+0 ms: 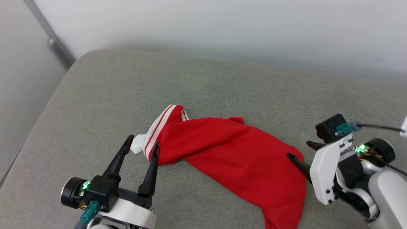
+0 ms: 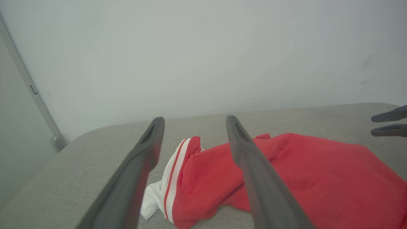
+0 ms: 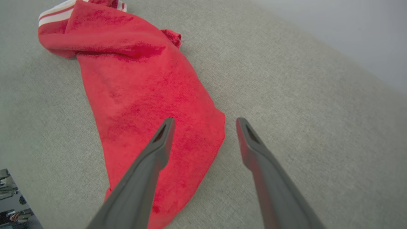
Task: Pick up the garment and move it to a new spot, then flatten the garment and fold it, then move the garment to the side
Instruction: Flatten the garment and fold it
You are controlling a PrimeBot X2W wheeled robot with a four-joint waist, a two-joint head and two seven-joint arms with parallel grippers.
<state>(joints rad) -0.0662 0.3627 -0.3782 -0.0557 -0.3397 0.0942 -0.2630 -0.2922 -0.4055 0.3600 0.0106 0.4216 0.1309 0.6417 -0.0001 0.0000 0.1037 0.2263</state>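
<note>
Garment (image 1: 235,152) on grey cushion (image 1: 222,79), left gripper (image 1: 143,141) wide (empty) at sleeve edge, right gripper (image 1: 298,149) wide at opposite edge

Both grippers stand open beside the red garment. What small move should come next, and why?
Probably lower the right gripper onto the right edge of the garment and close it there. Its open jaws frame that edge, the left gripper stands open at the striped sleeve end, and the cloth lies bunched and unheld on the grey surface.
</note>
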